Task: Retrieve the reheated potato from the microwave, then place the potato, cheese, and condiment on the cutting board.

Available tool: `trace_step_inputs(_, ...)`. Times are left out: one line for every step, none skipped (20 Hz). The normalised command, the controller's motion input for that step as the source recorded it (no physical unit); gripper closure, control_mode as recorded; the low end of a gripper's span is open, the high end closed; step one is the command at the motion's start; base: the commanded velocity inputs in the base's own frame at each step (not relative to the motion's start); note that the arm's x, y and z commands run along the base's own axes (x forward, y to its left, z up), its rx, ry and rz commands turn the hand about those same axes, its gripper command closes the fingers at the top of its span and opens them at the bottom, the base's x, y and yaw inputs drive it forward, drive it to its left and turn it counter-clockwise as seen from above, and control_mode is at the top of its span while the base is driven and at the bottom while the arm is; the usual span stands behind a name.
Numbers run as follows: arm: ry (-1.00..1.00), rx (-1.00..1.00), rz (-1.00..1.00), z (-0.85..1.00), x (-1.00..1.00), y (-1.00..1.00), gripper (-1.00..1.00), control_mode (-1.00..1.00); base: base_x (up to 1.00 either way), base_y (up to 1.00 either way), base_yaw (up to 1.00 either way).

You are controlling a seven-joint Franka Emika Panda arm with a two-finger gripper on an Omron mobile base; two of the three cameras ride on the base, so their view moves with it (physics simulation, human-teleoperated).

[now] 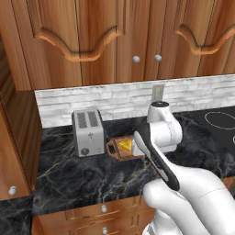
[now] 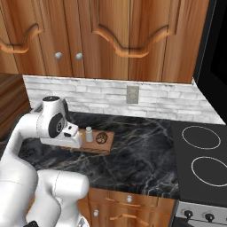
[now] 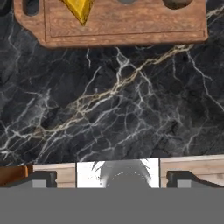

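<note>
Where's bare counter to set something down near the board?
Bare black marble counter lies in front of the reddish-brown wooden cutting board, and between it and the stovetop. Crowded: the board, holding yellow cheese wedge, small shaker and brown potato; silver toaster stands beside it.

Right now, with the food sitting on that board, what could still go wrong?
The potato is round and sits near the end of the board, so a knock could roll it off. The shaker stands upright beside it and the arm's bulky joints are close, so a wide swing might tip it. The open gripper holds nothing.
</note>
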Motion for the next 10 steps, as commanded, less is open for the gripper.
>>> trace_step_inputs(-0.13,0.00,0.00,0.12,-0.73,-0.09,-1.00,-1.00,0.00,0.00,0.00)
trace_step_inputs(-0.17,0.00,0.00,0.10,-0.74,-0.08,-1.00,-1.00,0.00,0.00,0.00)
trace_step_inputs(-0.18,0.00,0.00,0.14,-0.71,-0.07,-1.00,-1.00,0.00,0.00,0.00)
trace_step_inputs(-0.15,0.00,0.00,0.17,-0.66,-0.08,-1.00,-1.00,0.00,0.00,0.00)
trace_step_inputs(-0.13,0.00,0.00,0.19,-0.62,-0.06,-1.00,-1.00,0.00,0.00,0.00)
trace_step_inputs(-0.10,0.00,0.00,0.23,-0.58,-0.05,-1.00,-1.00,0.00,0.00,0.00)
trace_step_inputs(-0.11,0.00,0.00,0.24,-0.57,-0.01,-1.00,-1.00,0.00,0.00,0.00)
trace_step_inputs(-0.12,0.00,0.00,0.24,-0.56,0.00,-1.00,-1.00,0.00,0.00,0.00)
trace_step_inputs(-0.12,0.00,0.00,0.22,-0.56,0.00,-1.00,-1.00,0.00,0.00,0.00)
trace_step_inputs(-0.15,0.00,0.00,0.23,-0.56,0.00,-1.00,-1.00,0.00,0.00,0.00)
